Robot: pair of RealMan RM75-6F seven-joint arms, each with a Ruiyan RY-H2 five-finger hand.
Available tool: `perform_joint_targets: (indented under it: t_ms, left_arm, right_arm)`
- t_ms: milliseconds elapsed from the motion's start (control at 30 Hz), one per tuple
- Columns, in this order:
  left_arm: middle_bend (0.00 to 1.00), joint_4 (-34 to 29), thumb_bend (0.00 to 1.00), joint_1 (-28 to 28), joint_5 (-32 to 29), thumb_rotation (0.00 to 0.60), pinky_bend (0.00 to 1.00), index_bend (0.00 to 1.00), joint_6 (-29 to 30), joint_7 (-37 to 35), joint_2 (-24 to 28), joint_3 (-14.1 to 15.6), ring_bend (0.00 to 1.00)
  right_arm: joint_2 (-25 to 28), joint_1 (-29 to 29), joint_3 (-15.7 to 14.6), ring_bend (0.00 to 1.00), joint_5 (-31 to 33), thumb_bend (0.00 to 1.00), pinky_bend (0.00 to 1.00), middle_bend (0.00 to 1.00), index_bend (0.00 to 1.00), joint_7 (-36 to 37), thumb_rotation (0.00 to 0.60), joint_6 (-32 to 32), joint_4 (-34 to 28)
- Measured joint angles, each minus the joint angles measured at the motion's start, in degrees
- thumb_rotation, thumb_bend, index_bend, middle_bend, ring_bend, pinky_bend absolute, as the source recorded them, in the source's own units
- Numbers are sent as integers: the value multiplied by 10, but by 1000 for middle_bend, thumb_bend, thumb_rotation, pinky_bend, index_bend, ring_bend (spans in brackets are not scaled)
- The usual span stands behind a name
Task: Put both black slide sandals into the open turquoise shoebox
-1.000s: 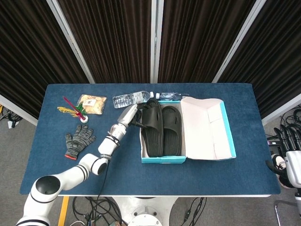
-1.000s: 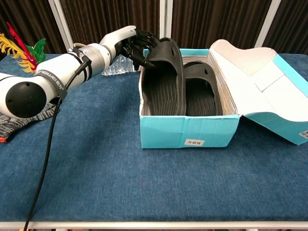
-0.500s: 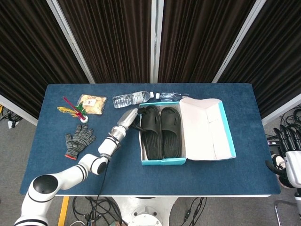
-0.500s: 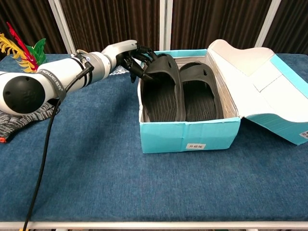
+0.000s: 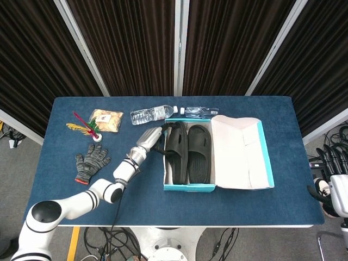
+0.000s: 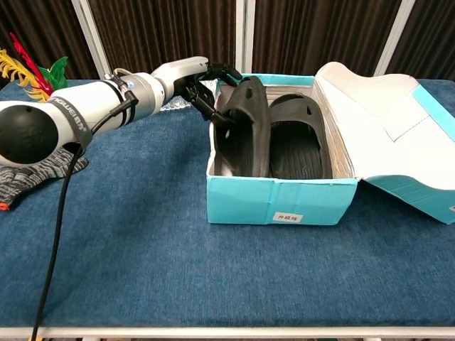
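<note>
Chest view shows what the head view cannot: the small white label on the near front wall of the open turquoise cardboard shoebox, and the tilt of the left black rubber slide sandal, which stands on edge leaning towards the right sandal with its strap end above the rim. The head view alone gives the full layout from above, including the far row of items.

Right black rubber slide sandal lies flat inside the box, beside the tilted one. Box lid is folded open to the right, white inside, resting on the blue cloth-covered surface.

Left of the box, nearest first: grey knit glove; feathered shuttlecock with red and yellow plumes; tan snack packet; clear plastic water bottle lying on its side; a second smaller bottle with a blue label just behind the box's far wall. None of these lies between the arm and the box.

Left robot hand sits at the box's far left corner, dark fingers curled around the strap end of the tilted sandal and touching it. Right robot hand: at the head view's right edge, its dark fingers spread.
</note>
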Motion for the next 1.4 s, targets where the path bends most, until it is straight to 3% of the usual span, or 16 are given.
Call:
perform_joint_targets:
  t_ms: [133,467,633,700,767,900,1400]
  left_arm:
    - [0,-30,0,4,-8,600,261,55,0,30,19,0,0]
    - [0,-139,0,3,-56,600,246,59,-27,150,110,9,0]
    - [78,-227,3,8,-65,600,243,212,6,190,163,6,0]
    - [129,-240,76,7,-57,600,241,258,22,210,174,8,5]
    - [176,-236,232,2,-47,600,239,280,28,234,174,12,12]
    - [192,-217,333,-17,-45,600,238,287,14,258,167,19,15]
    - [194,-153,345,-68,-107,600,235,286,-34,329,113,49,15]
  right_arm:
    - [0,0,-1,0,-2,96,44,31,0,5,600,1,3]
    - [1,-1,-2,0,-5,107,44,31,0,16,600,1,10]
    - [0,-1,-3,0,-7,107,44,31,0,17,600,1,11]
    - [-1,-1,-3,0,-8,107,44,31,0,17,600,1,11]
    - [-2,-1,-3,0,-9,107,44,31,0,17,600,2,11]
    - [-2,-2,-4,0,-8,107,44,31,0,18,600,4,11]
    - [-3,-7,-4,0,-4,106,44,31,0,23,600,7,16]
